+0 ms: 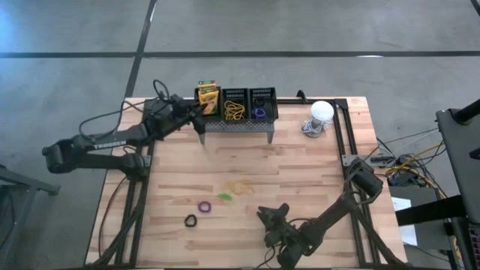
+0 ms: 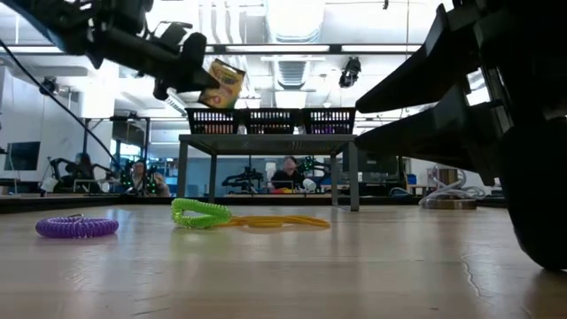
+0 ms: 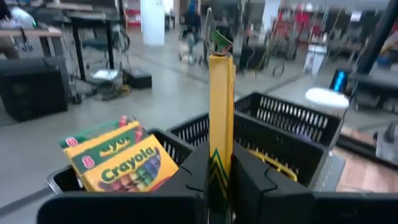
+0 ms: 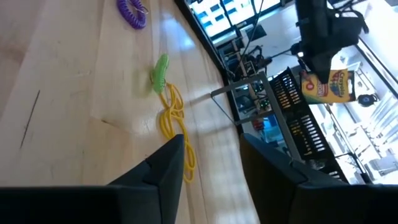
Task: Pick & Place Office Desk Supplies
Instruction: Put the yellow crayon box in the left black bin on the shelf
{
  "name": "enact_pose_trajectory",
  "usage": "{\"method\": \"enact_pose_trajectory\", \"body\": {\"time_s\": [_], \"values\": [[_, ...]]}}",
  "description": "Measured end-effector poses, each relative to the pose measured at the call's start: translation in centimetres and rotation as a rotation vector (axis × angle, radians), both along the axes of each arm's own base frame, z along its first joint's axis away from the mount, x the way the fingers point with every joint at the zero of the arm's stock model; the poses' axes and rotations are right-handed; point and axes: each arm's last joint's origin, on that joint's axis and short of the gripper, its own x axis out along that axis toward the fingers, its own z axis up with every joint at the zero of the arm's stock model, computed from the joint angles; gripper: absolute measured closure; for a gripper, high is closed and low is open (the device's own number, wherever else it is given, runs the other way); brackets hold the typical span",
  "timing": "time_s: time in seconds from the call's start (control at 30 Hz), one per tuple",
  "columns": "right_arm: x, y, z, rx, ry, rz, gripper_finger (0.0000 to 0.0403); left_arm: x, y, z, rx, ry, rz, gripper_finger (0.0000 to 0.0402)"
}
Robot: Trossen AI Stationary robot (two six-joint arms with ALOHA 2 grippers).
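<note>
on the wooden table (image 1: 300,172), the left gripper (image 3: 219,180) is clamped on a crayon box (image 3: 221,118) above the leftmost bin (image 1: 208,100). the right gripper (image 4: 208,165), fingers apart, hovers near the yellow loop (image 4: 173,121).

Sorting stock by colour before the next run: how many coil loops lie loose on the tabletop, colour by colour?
Purple loop: 1
Black loop: 1
Green loop: 1
Yellow loop: 1
Total: 4 loose on the table, not counting those already in the bins.
</note>
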Motion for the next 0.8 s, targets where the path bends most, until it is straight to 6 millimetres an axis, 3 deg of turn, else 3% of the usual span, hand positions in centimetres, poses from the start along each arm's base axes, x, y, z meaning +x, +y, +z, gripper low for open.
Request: {"method": "enact_pose_trajectory", "body": {"time_s": [0.3,0.8], "values": [[0.0,0.0,0.0,-0.001,0.002,0.001,0.0263,-0.6,0.3,-1.8,-0.004,0.013,0.042,0.0346],[0.0,0.0,0.0,-0.001,0.003,0.001,0.0271,0.4,0.8,-3.1,-0.033,0.065,0.015,0.0324]]}}
